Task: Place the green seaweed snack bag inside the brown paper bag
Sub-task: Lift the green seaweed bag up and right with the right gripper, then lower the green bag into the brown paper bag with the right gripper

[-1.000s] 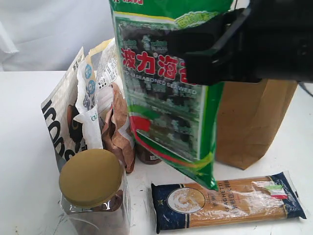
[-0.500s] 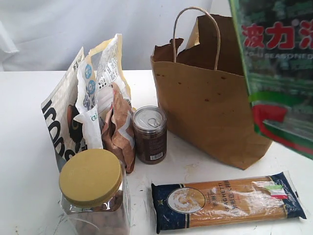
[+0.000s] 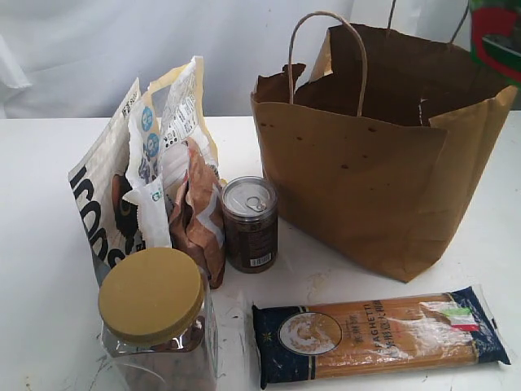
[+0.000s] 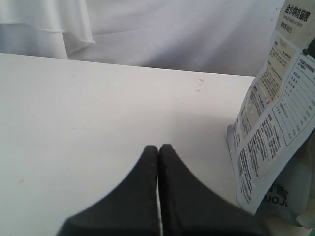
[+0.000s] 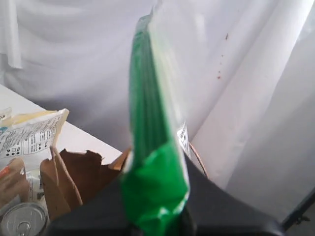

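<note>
right gripper (image 5: pixel 158 225) pinching 1 green seaweed snack bag (image 5: pixel 152 147) | left gripper (image 4: pixel 158 156) pressed together | 1 brown paper bag (image 3: pixel 350 191)

Lab setup: white table (image 3: pixel 32 244), white drapes (image 3: pixel 98 49)

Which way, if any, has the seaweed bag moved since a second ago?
Yes. The green seaweed snack bag went right and up, past the brown paper bag; only a corner shows.
</note>
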Tool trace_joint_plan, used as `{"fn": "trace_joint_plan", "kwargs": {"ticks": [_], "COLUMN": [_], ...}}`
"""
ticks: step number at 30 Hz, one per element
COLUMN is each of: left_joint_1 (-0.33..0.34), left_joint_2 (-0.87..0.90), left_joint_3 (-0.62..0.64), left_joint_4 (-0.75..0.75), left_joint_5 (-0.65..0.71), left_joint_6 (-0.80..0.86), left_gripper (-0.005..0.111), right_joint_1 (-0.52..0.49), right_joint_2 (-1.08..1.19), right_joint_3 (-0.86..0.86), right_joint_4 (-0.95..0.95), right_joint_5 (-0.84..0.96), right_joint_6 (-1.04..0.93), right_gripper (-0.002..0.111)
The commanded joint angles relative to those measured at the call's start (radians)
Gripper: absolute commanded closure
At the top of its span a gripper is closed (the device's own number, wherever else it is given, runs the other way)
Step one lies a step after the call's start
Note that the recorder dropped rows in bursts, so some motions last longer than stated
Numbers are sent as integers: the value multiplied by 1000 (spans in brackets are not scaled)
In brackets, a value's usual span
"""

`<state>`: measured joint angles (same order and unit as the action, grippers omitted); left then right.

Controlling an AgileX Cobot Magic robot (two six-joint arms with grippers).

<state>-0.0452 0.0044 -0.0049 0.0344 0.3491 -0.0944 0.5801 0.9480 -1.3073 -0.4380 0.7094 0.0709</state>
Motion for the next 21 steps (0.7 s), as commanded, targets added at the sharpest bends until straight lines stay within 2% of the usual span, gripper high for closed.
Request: {"fn": "trace_joint_plan", "kwargs": {"ticks": [1, 13, 21], "left_joint_1": [-5, -5, -5], "left_joint_2": [-4, -4, -4], "left_joint_3": [5, 5, 5], "left_joint_4": [2, 2, 2], "left_joint_5": [-9, -9, -9], "left_joint_6": [-1, -1, -1], "left_gripper": [107, 107, 107], "right_joint_1": [-5, -97, -152], "right_joint_2": [94, 233, 303], "right_joint_3": [-6, -6, -25], "right_joint_4": [-46, -13, 36], "right_joint_5": [-135, -428, -554], "right_joint_6": [8, 35, 18], "right_gripper": [108, 108, 108]}}
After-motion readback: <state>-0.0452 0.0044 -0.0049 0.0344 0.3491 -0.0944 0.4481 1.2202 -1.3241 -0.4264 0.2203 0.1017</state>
